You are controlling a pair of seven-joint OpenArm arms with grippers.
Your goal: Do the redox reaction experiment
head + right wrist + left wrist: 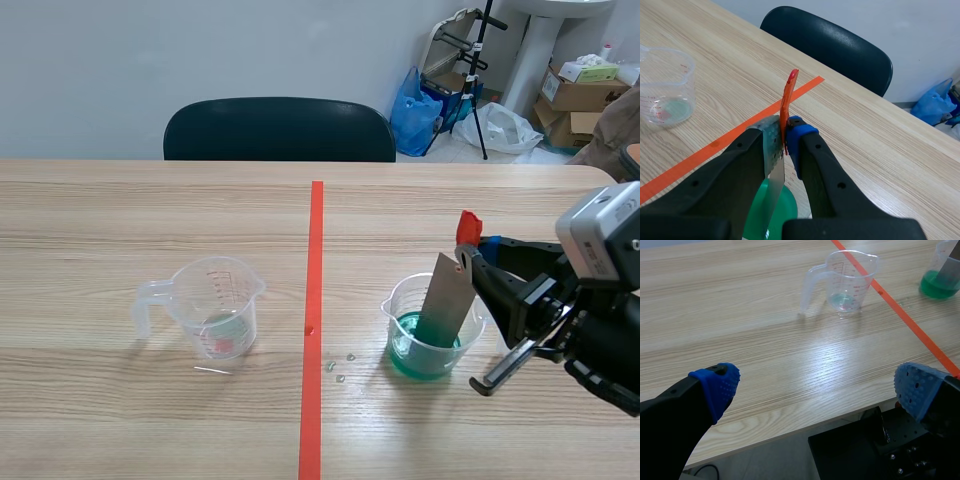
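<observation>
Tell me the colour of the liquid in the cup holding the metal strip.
Green: the liquid around the metal strip, clearest in the scene view.

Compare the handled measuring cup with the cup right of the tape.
The measuring cup has a handle and red markings; the other cup's handle is mostly hidden. The measuring cup holds only a greenish trace; the other cup holds deep green liquid with a grey plate dipped in. Both are clear.

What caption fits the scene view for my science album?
Right tool holds a grey metal strip in a cup of green liquid, a clear measuring jug standing nearby.
</observation>
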